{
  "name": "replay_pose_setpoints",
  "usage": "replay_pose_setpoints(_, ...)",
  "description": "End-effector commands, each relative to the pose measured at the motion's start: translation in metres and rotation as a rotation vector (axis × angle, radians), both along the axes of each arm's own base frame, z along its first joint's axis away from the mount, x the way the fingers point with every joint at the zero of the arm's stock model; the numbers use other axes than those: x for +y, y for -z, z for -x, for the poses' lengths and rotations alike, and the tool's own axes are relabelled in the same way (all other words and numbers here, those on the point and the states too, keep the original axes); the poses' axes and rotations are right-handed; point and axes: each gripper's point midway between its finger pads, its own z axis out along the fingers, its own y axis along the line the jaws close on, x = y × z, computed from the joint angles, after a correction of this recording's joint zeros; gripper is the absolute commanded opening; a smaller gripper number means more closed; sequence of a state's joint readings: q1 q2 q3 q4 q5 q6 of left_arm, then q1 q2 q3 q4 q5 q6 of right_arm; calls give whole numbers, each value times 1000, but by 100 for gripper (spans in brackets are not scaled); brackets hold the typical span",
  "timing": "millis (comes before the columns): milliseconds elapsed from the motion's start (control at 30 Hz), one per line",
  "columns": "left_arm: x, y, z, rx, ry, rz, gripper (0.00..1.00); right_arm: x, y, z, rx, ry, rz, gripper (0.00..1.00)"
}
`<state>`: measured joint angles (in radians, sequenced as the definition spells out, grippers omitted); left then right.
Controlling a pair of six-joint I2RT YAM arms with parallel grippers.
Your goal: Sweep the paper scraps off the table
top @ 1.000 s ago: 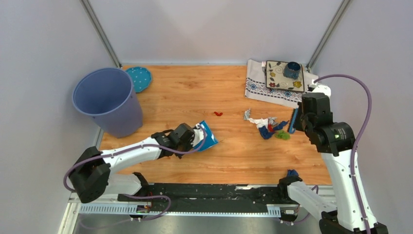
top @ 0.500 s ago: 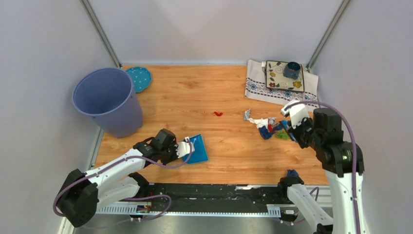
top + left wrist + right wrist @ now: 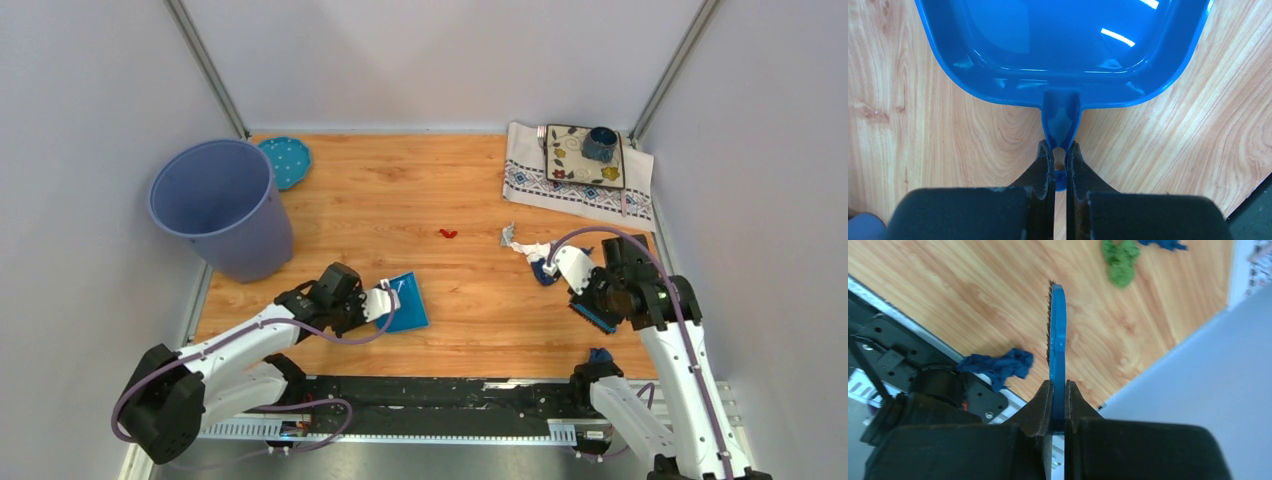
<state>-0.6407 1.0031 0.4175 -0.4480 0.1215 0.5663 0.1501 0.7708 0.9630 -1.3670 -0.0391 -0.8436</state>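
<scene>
left claw (image 3: 1060,150) clamps the empty blue plastic dustpan (image 3: 1063,40), right claw (image 3: 1058,390) the blue bristle brush (image 3: 1057,330); crumpled paper scraps (image 3: 530,248) lie unswept.

The bench (image 3: 400,190) is a flat orange-brown wood board. Small crumpled paper scraps (image 3: 530,248) lie on it. A tiny red scrap (image 3: 447,233) sits alone near the middle. At 3 o'clock, grey, white and dark blue bits lie bunched together. A green scrap (image 3: 1120,260) lies just beside a dark blue bit. One dark blue scrap (image 3: 599,354) lies at 5 o'clock, at the near edge.
</scene>
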Motion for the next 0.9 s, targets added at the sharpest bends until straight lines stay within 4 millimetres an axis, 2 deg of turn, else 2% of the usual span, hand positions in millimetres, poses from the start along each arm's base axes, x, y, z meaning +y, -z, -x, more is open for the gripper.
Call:
replay_pose_setpoints(0, -8, -5, -10, -18, 9, 16, 0, -36, -27, 46, 91, 35, 176, 0)
replay_pose_setpoints(67, -7, -4, -10, -13, 8, 9, 0, -47, -40, 37, 27, 86, 225, 0)
replay_pose_setpoints(133, -6, -2, -11, -8, 2, -4, 0, -61, -54, 37, 0, 134, 299, 0)
replay_pose_setpoints(200, -5, -1, -11, -7, -1, -13, 0, -72, -56, 39, 14, 196, 354, 0)
replay_pose_setpoints(233, -4, -1, -12, -7, -2, -15, 0, -84, -51, 44, 50, 232, 424, 0)
replay_pose_setpoints(367, -1, 1, -11, -3, -3, -30, 0, -91, -18, 67, 202, 235, 462, 0)
replay_pose_setpoints(500, -1, 4, -8, 10, -4, -34, 0, -72, 10, 87, 276, 243, 327, 0)
replay_pose_setpoints(567, -2, 3, -9, 11, -8, -31, 0, -58, 34, 101, 361, 232, 256, 0)
replay_pose_setpoints(700, -2, 0, -12, 4, -11, -33, 0, -53, 29, 93, 355, 197, 242, 0)
replay_pose_setpoints(767, -2, 0, -12, 2, -10, -33, 0, -42, 24, 85, 354, 173, 192, 0)
replay_pose_setpoints(833, -1, -1, -13, -6, -14, -38, 0, -22, 14, 73, 330, 89, 106, 0)
replay_pose_setpoints(867, 0, -1, -14, -13, -14, -41, 0, -14, 14, 70, 374, 94, 83, 0)
